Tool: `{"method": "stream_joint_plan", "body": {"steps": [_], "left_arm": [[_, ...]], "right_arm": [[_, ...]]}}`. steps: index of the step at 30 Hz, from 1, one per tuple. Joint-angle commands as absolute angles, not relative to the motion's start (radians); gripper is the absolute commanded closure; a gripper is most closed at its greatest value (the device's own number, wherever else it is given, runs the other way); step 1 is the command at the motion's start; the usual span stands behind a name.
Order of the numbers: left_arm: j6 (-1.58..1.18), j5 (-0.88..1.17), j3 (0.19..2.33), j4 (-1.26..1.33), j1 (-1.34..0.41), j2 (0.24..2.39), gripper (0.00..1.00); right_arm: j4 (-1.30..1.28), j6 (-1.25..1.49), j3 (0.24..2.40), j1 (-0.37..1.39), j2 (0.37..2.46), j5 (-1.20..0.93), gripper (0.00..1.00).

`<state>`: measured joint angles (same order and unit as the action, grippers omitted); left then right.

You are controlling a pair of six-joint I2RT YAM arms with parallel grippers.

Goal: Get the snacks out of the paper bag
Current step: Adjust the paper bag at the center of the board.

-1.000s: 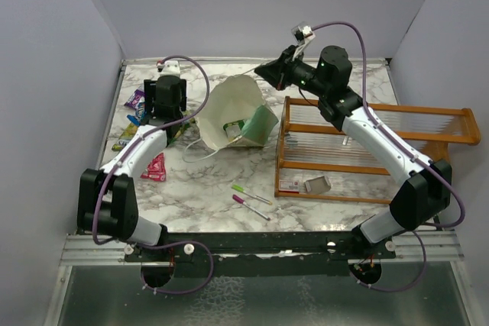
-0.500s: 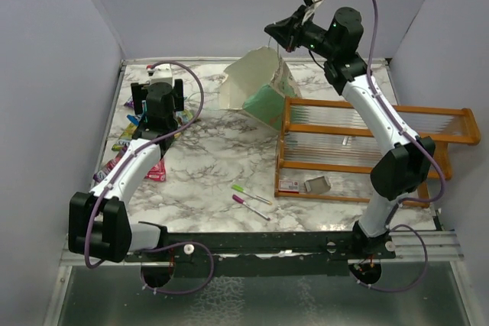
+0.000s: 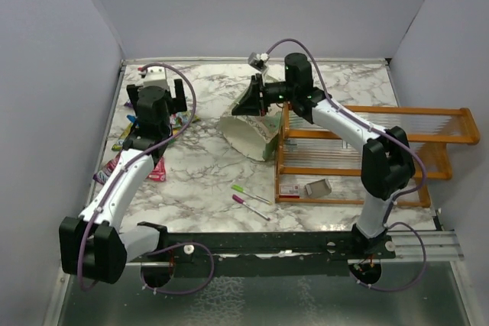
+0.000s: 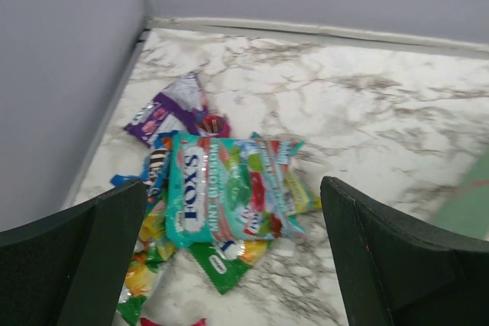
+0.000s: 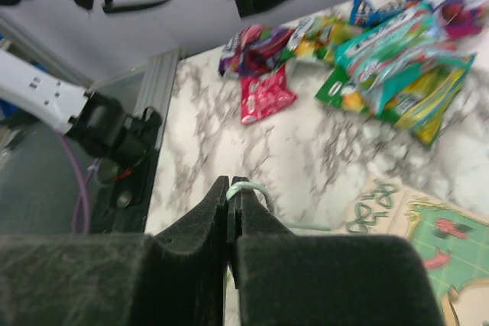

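The snacks point(image 4: 221, 204) lie in a loose heap near the far left corner of the surface point(image 3: 206, 181), outside the paper bag point(image 3: 246, 133). Your left hand point(image 4: 231, 188) hovers directly above the heap, fingers spread wide, touching nothing. The bag is tipped over, its cream inside showing, just beside the orange rack point(image 3: 367, 150) and well apart from the snacks. Your right hand point(image 5: 229, 188) is pinched together on the bag's thin string handle point(image 5: 248, 188).

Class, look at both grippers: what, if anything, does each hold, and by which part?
The right gripper pinches the paper bag by its thin string handle. The left gripper is open over the snacks and holds nothing.
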<state>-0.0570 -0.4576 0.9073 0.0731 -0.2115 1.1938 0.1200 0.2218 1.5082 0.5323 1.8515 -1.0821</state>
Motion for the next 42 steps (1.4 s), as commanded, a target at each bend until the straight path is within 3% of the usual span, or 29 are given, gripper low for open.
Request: {"method": "stream_joint_plan", "body": {"steps": [1, 8, 15, 19, 23, 28, 34, 42], "left_arm": [[-0.297, -0.158, 0.879, -0.021, -0.213, 1.041, 0.01], [-0.6, 0.23, 0.721, -0.028, -0.214, 0.863, 0.01], [-0.625, 0.354, 0.622, 0.0, -0.215, 0.73, 0.02], [-0.729, 0.454, 0.504, 0.172, -0.25, 0.711, 0.11], [-0.725, 0.347, 0.45, 0.214, -0.401, 0.684, 0.14], [-0.665, 0.178, 0.445, 0.206, -0.581, 0.711, 0.15], [-0.646, 0.121, 0.444, 0.257, -0.671, 0.765, 0.24], [-0.625, 0.038, 0.373, 0.236, -0.704, 0.634, 0.23]], "right_arm": [[0.108, 0.209, 1.436, 0.518, 1.702, -1.156, 0.98], [0.076, 0.198, 1.35, 0.518, 1.604, -0.9, 0.99], [0.147, 0.24, 1.419, 0.518, 1.625, -1.019, 0.99], [0.196, 0.281, 1.451, 0.518, 1.66, -1.16, 0.99], [0.236, 0.365, 1.449, 0.518, 1.684, -1.215, 0.99], [0.155, 0.414, 1.451, 0.529, 1.675, -1.114, 0.99], [-0.049, 0.351, 1.539, 0.6, 1.693, -1.071, 0.99], [0.131, 0.435, 1.481, 0.624, 1.672, -1.296, 0.99]]}}
